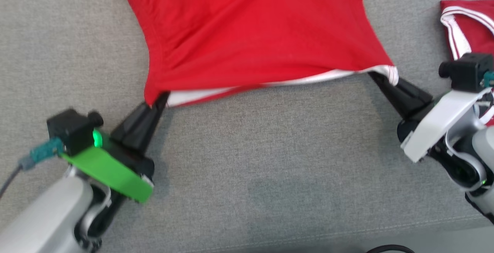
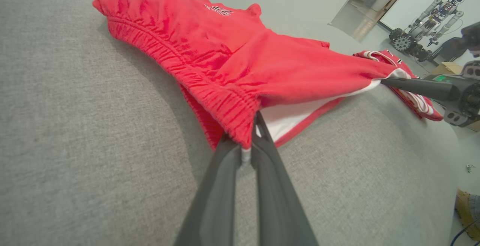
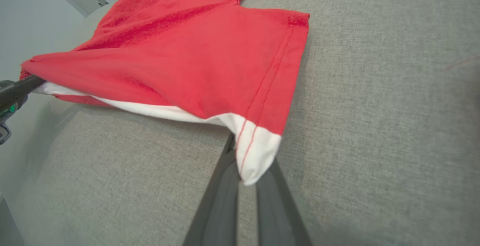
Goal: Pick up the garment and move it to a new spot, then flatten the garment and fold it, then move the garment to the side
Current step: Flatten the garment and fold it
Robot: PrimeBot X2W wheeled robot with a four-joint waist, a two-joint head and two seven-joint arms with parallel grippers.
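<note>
Jaws of left gripper (image 1: 161, 99) and right gripper (image 1: 375, 76) both pinched shut on near corners of the red cotton garment with white trim (image 1: 251, 33), stretched taut toward the grey fabric cushion (image 1: 270, 160)'s far edge. Flattening step I reckon, next needs an even lowering

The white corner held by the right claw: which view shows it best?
The right wrist view: the white corner is close and sharp, draped over the dark fingers, its red stitching visible. The head view shows it small and blurred at the right claw. The left wrist view shows it distant, a thin white edge.
</note>
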